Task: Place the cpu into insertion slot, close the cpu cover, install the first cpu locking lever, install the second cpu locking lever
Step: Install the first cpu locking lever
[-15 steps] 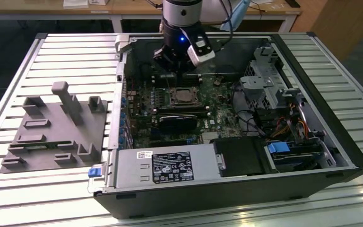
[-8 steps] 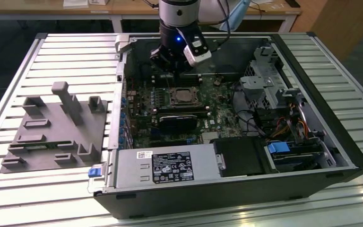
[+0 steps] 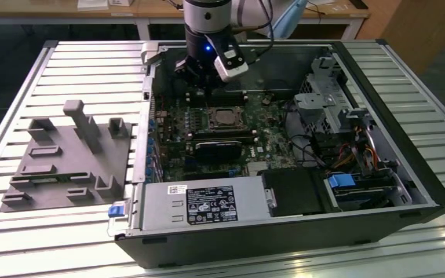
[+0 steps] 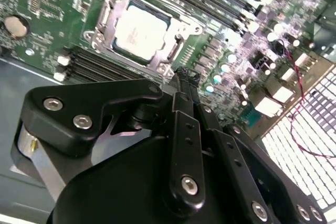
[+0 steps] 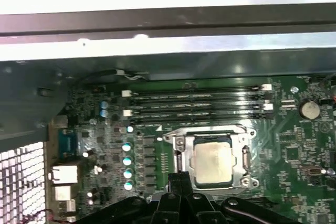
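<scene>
The cpu (image 3: 224, 119) lies flat in the insertion slot on the green motherboard, its silver top showing in both wrist views (image 4: 140, 30) (image 5: 212, 158). The cpu cover (image 5: 178, 142) lies down around the chip as a silvery frame (image 4: 181, 26), and the slot itself is hidden beneath them. My gripper (image 3: 197, 88) hangs just above the board beside the socket, toward the case's back wall. Its black fingertips (image 4: 185, 77) (image 5: 181, 178) are pressed together at the frame's edge with nothing between them.
Long black memory slots (image 5: 194, 103) run next to the socket. A dark rounded block (image 3: 216, 149) sits in front of it. The power supply (image 3: 199, 202), a drive cage (image 3: 331, 98) and cables crowd the case. A grey fixture (image 3: 60, 156) stands on the slatted table.
</scene>
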Action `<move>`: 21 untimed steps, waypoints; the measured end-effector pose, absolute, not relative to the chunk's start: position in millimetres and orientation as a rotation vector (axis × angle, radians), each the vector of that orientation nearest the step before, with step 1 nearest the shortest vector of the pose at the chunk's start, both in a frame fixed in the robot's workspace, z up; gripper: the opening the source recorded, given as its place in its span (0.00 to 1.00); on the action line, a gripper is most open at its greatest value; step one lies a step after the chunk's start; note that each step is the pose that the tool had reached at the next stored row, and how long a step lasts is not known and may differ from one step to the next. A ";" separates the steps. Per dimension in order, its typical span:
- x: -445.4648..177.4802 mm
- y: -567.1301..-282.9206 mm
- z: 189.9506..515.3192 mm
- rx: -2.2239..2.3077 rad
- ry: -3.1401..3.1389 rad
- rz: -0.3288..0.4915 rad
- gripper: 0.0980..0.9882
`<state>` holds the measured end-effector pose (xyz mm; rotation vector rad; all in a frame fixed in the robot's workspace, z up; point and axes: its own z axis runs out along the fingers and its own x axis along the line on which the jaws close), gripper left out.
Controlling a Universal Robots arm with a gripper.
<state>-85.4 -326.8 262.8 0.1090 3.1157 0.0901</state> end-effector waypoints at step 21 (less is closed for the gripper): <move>-112.1 -327.5 254.8 0.110 3.093 0.355 0.00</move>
